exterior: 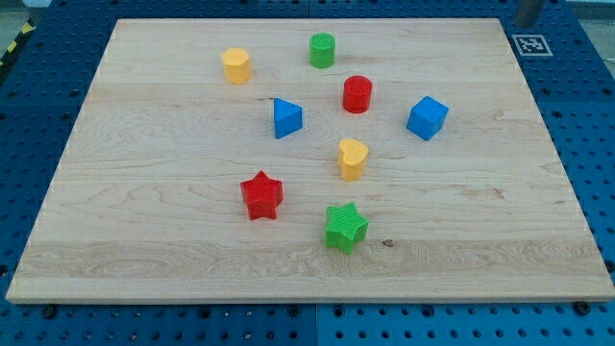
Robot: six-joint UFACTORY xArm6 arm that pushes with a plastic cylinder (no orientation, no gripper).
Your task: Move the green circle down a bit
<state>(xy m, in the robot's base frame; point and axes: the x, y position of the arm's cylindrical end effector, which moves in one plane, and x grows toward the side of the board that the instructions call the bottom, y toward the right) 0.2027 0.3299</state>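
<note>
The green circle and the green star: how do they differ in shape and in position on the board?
The green circle is a round cylinder; the green star has points. The green circle stands near the view's top, beside the red cylinder; the green star sits near the view's bottom, right of the red star. Both are green and upright. My tip shows at the view's top right.

Matt blocks on pale wood

The wooden board (144, 211) shows smooth, light grain; the green circle (322, 50) and red star (261, 195) look ridged, matt plastic.

You had sight of my tip in this view; the rod showed at the top right corner, and the rest of the arm stayed out of frame
</note>
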